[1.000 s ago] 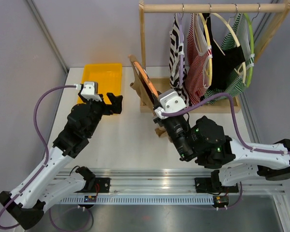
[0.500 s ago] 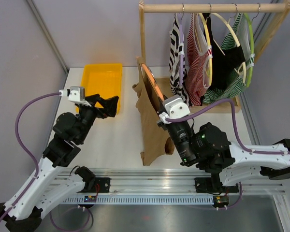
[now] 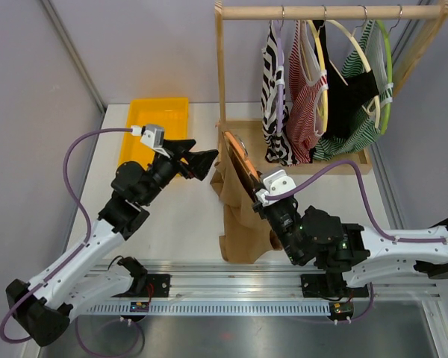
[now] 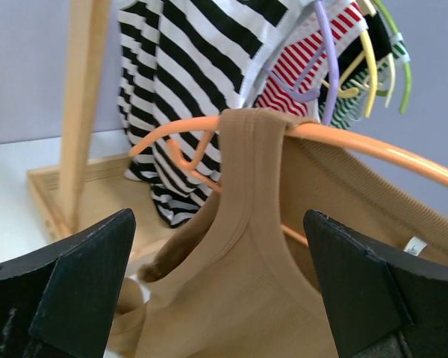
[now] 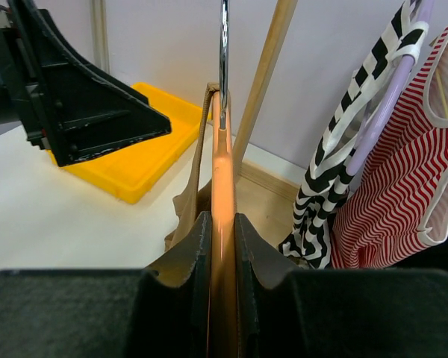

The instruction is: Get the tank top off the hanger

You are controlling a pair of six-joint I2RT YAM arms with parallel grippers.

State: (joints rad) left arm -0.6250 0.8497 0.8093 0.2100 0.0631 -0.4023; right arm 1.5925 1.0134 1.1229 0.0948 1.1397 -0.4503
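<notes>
Right jaws first, high above the surface: they were pinched almost shut on the flat of the orange hanger (image 5: 222, 179), its metal hook (image 5: 224, 60) standing straight up ahead of them. So the hanger was off the rail and in my grip, held out over the surface (image 3: 179, 224). I'd call that part done.

A little farther out, the tan tank top (image 3: 237, 224) was still on the hanger, hanging in folds toward the near edge of the surface. I couldn't tell whether the hem touched down. Nothing of the actual removal showed yet.

Next came the left jaws, spread as wide as they go and holding nothing. They were aimed straight at the shoulder strap (image 4: 250, 149) looped over the hanger's arm, near it but clearly apart from the cloth.

What was left, by my reckoning, was nearly everything that counts: close the left jaws on that strap or the neckline, draw it off the hanger's end, then free the other shoulder while the right side held steady.

At the back, the yellow bin (image 3: 157, 119) sat behind my left arm. The wooden rack (image 3: 328, 12) held the striped tops (image 3: 276, 97), well apart from the work.
</notes>
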